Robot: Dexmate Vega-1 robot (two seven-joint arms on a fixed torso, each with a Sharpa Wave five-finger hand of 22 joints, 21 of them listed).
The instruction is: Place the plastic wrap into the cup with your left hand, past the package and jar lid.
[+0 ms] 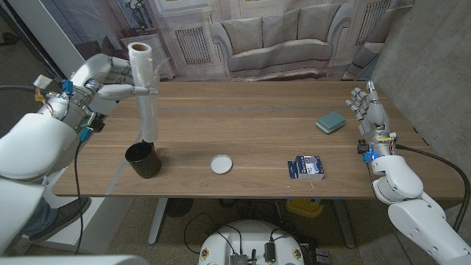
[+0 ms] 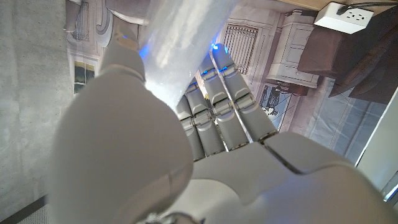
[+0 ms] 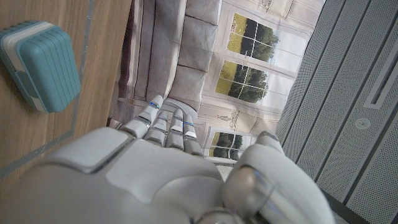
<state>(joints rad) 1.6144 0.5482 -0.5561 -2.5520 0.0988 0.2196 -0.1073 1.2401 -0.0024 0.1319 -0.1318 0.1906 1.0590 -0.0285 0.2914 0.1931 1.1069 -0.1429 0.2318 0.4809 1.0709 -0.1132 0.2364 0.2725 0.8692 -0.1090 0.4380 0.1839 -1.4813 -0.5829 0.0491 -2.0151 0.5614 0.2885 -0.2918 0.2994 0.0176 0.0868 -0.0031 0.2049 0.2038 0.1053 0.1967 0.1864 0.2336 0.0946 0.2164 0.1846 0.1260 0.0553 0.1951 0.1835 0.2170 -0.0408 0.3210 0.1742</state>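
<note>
Head view first, from the robot's left side across to its right. At the table's left end the left hand [image 1: 110, 82] is raised above the wood and grips a tall roll of plastic wrap [image 1: 144, 92] near its upper part, thumb on one side and fingers on the other. The roll stands close to upright, its white top end above the hand and its lower end at the mouth of a black cup [image 1: 143, 160] that sits near the front edge of the wooden table [image 1: 243, 125]. Whether the roll's end touches the cup cannot be told.

Further right, a round white jar lid [image 1: 221, 164] lies flat on the wood, well apart from the cup. Right of that lies a small blue and white package [image 1: 305, 167], also near the front edge. A teal box [image 1: 331, 121] rests farther back, near the right end.

At the far right, the right hand [image 1: 370, 109] is raised above the table beside the teal box, fingers extended and apart, holding nothing.

From the left wrist, the pale translucent roll [image 2: 180, 37] crosses between the thumb and the fingers [image 2: 217, 106]. From the right wrist, the teal box [image 3: 40, 65] lies on the wood past the right hand [image 3: 168, 174].
</note>
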